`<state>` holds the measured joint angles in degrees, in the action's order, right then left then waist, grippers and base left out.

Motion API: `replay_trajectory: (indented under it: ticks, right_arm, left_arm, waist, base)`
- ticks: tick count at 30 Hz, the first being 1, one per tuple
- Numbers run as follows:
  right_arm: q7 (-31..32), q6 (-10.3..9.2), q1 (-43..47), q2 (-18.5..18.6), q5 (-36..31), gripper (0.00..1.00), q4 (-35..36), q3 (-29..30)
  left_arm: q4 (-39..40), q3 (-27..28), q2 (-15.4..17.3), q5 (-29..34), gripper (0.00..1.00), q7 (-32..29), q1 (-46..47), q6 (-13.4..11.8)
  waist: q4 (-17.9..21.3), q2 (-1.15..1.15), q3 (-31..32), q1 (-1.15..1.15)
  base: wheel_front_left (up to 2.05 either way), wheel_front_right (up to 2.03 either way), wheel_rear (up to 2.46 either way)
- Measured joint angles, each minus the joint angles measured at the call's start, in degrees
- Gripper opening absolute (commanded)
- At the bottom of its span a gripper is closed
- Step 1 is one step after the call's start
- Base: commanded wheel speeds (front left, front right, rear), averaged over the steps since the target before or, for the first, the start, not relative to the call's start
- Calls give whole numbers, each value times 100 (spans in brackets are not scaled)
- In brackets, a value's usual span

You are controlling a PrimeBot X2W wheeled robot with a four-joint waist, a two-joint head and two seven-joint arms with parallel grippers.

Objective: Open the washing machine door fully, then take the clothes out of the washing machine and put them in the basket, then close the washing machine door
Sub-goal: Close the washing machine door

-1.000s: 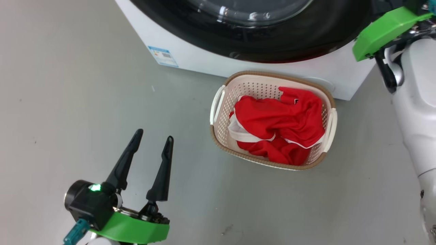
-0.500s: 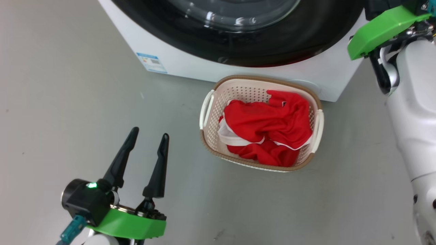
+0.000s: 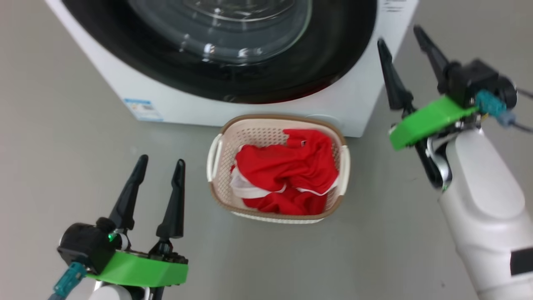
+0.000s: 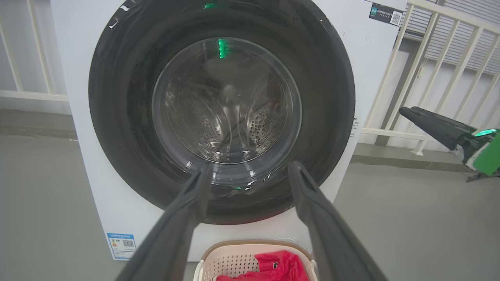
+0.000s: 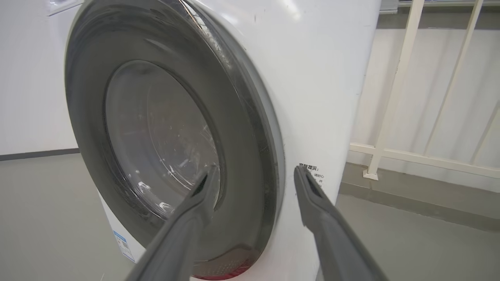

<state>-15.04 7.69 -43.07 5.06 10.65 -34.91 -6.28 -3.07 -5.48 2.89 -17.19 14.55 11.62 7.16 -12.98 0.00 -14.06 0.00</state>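
Note:
The washing machine (image 3: 104,79) stands at the top of the head view, and its door (image 3: 333,54) lies shut against the white front. In the left wrist view the door (image 4: 117,97) faces me, with the steel drum visible through the glass. The basket (image 3: 275,118) sits on the floor just before the machine, holding the red clothes (image 3: 287,175). My left gripper (image 3: 162,159) hovers open and empty to the basket's left. My right gripper (image 3: 398,35) is open and empty beside the machine's right corner, and in its wrist view (image 5: 256,168) it points at the door's (image 5: 242,128) right edge.
A white railing (image 4: 429,58) runs behind and to the right of the machine. A blue label (image 3: 141,109) marks the machine's lower left front. Grey floor surrounds the basket on its left, right and near sides.
The head camera has shifted, so the machine and basket sit further left and lower. My right gripper has come into view at the right, fingers spread. The left gripper stays open.

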Motion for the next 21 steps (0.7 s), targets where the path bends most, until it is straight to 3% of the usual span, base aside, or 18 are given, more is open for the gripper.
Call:
replay_trajectory:
  ticks: [9,21]
  right_arm:
    - [0,0,1285,-99,130,100,667,407]
    - [0,-13,2160,-168,27,100,1261,946]
  left_arm:
    - [-29,208,-16,-2,100,0,-182,1]
    - [-43,639,-21,200,100,0,-474,0]
  waist:
    - [607,0,319,0]
    - [1319,0,802,0]
  base:
    - [0,0,0]
    - [0,0,0]
